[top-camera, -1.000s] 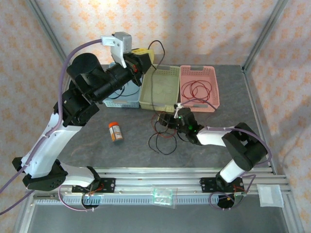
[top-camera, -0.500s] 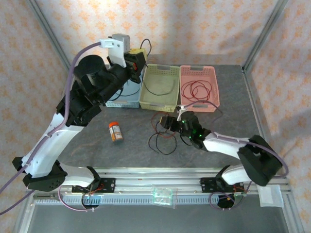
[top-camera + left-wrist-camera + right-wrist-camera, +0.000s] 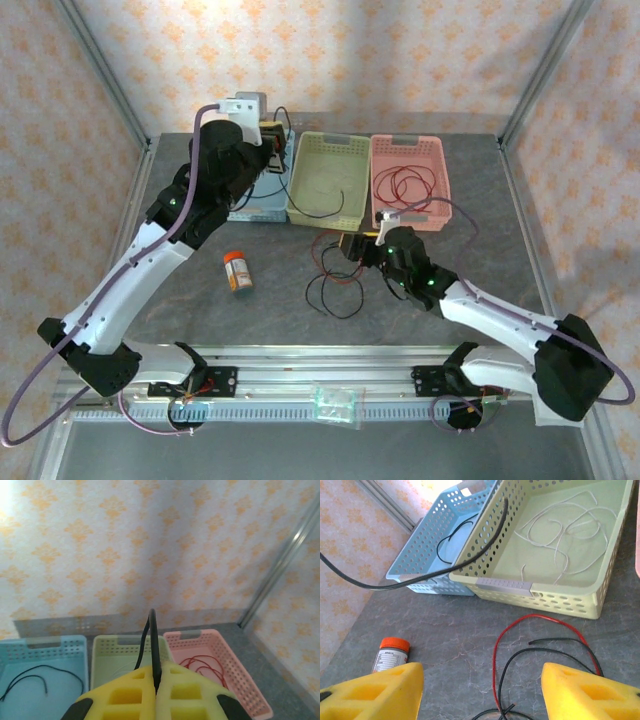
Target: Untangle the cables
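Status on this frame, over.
Left tool shut on black cable, raised near baskets. Right tool open over red-and-black tangle on table. Pill bottle off to the side.

The left arm (image 3: 140, 270) starts at 7 o'clock and stretches high up toward 11 o'clock. The left hand (image 3: 272, 133) has its yellow fingers (image 3: 125, 697) squeezed tight on a thin black cable (image 3: 154, 645). The right arm (image 3: 490, 315) starts at 5 o'clock and reaches low toward the middle. The right hand (image 3: 355, 247) has its fingers (image 3: 375, 690) wide apart, holding nothing.
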